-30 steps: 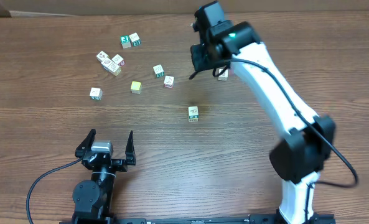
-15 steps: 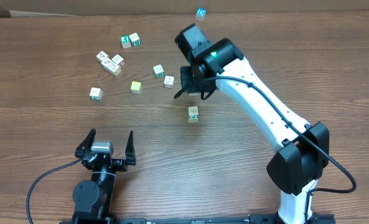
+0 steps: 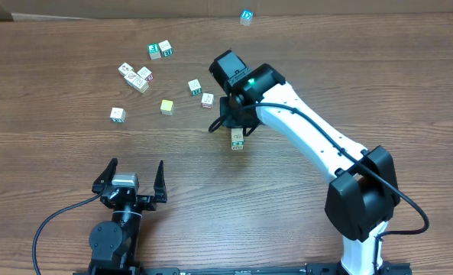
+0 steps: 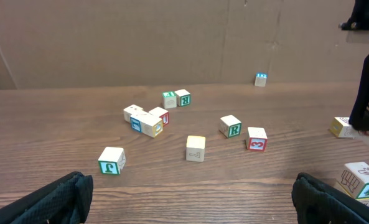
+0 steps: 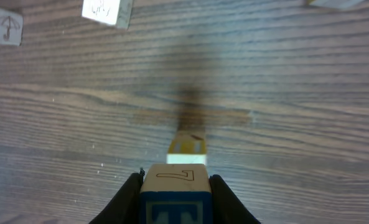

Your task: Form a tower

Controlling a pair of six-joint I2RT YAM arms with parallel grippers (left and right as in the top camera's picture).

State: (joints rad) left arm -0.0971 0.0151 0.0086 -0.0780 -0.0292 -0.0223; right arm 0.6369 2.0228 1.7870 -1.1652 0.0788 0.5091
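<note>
fingers of my right gripper [image 5: 175, 184] sit narrow on a blue-faced cube [image 5: 175, 175], pinching its two sides. the right wrist view shows this grip, along with the cube's tan top and the line drawn on it. just beyond the cube in that view is the top of the tower [image 5: 187, 145], a yellow and white sliver on the wooden table [image 5: 284, 74]. whether the cube touches the tower i cannot tell.

from overhead my right arm covers the held cube. the gripper hangs just on the far side of the tower, which stands upright and alone.

my left gripper [image 3: 131, 177] stands wide and holds nothing, on the near side of the tower, to its left and well apart. only its wrist view gives the tower from the side, at the right edge: a white cube with dark marks on top of a yellowish one.

a red-marked cube [image 3: 207, 100] lies near the tower on its far left. a yellow cube [image 3: 166, 106] lies further left. a small blue cube [image 3: 246, 16] sits far beyond the tower, at the table's far edge.
</note>
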